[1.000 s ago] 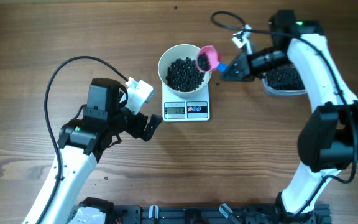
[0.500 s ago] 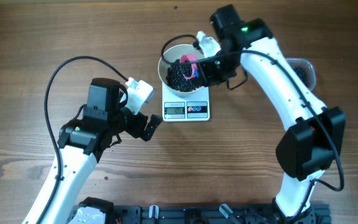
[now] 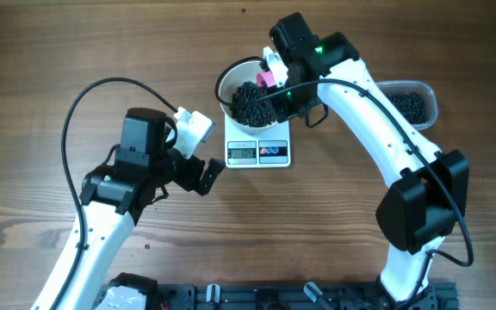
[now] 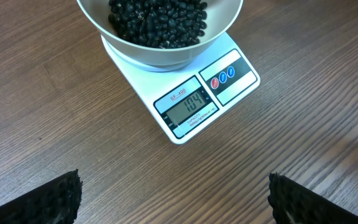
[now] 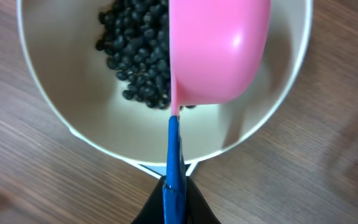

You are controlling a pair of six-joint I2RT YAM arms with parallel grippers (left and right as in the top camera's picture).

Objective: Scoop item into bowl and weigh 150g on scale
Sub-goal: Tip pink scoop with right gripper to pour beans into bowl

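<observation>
Your right gripper [image 5: 178,202] is pinched shut on the thin blue handle [image 5: 174,149] of the pink scoop [image 5: 219,50], gripping it at the tail end, away from the cup. The scoop hangs over the right side of the white bowl [image 5: 48,106] and shows the wrist camera its rounded back, so its mouth looks turned down toward the heap; you cannot see whether anything is left inside. The black beads [image 5: 138,56] lie piled in the bowl, which sits on the white scale [image 4: 145,84], and its display [image 4: 187,104] reads 104, so you are probably short of the target by a few more scoops. More beads wait in the clear tub [image 3: 431,95], far right of the scale. Your left gripper [image 4: 174,202] is spread wide and holds nothing, parked near and left of the scale, well apart from it. Treat the beads as hard, smooth and loose: they will likely pour all at once, bounce and roll, so tip gently and low over the middle of the bowl. The scoop looks light and stiff, but the narrow handle could twist between the pads under a full load. Do not rest the scoop on the rim, since the bowl sits loose and any pressure would falsify the reading.
</observation>
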